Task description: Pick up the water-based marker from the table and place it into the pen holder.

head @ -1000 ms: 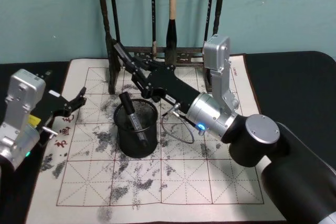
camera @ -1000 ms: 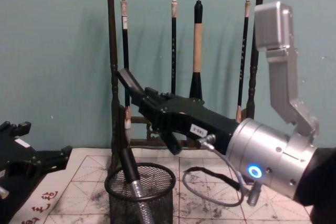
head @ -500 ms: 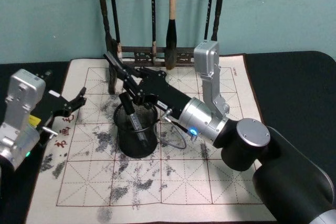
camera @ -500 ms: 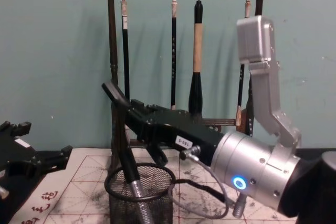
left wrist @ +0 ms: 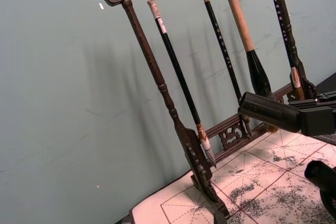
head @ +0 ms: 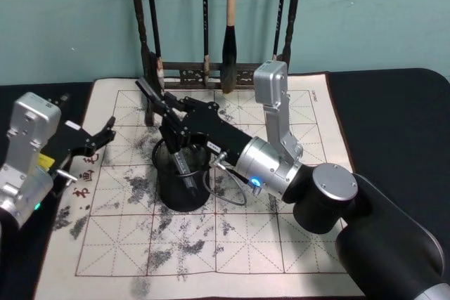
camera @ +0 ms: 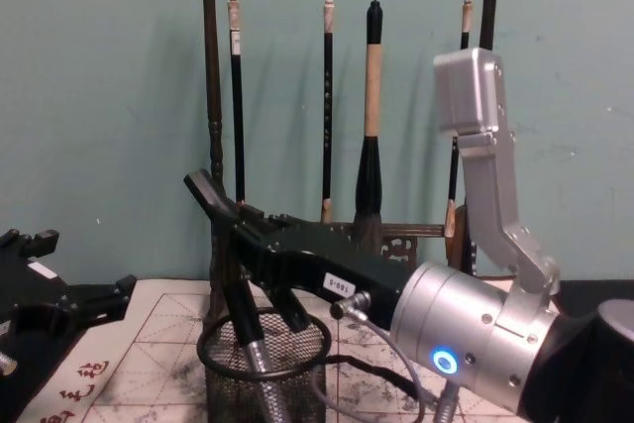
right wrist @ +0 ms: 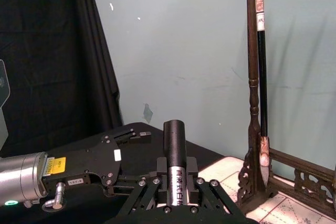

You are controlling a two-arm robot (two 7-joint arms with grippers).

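Black with a silvery lower barrel, one marker (head: 180,161) leans tilted inside the holder (head: 181,182), its cap end up, and a second marker is held tilted between the fingers of the right gripper (head: 173,137), which hangs just over the holder's rim; the right wrist view shows those fingers spread to either side of the second marker (right wrist: 175,162), close at its sides. The holder is a black mesh cup standing on the ink-smudged mat (head: 232,244). Just behind the right gripper rises the dark wooden rack (camera: 212,136) with 4 hanging brushes (camera: 372,96). Well off to its side, the left gripper (head: 104,135) rests with fingers spread over the mat's edge.
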